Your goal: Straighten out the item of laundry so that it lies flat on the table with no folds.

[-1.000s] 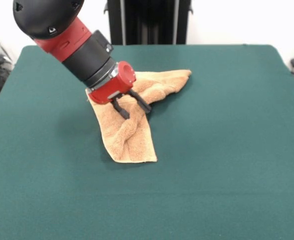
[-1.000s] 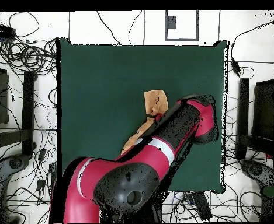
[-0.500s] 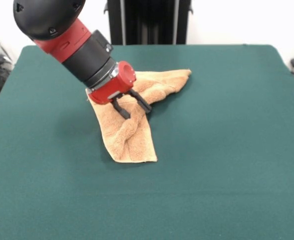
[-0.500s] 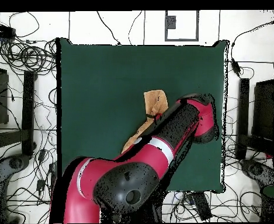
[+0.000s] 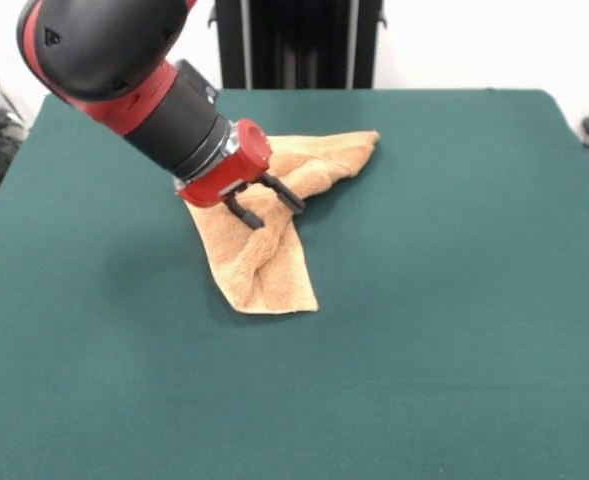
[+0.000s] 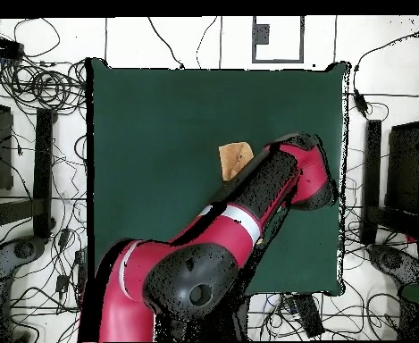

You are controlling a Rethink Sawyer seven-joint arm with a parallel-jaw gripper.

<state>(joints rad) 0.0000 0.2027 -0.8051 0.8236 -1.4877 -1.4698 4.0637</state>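
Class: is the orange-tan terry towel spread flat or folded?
Folded: the orange-tan terry towel bends into two bunched flaps with raised creases on the green table.

The towel (image 5: 269, 235) lies bunched on the table (image 5: 454, 300), left of centre; the pincer (image 5: 272, 205) sits on its middle.

No readable text, labels, brands or numbers anywhere in either view. My arm (image 5: 144, 75) shows only plain red and black housing with a couple of small pale marks too tiny to make out. Towel (image 5: 264, 255) and table (image 5: 454, 300) carry no print or signs.
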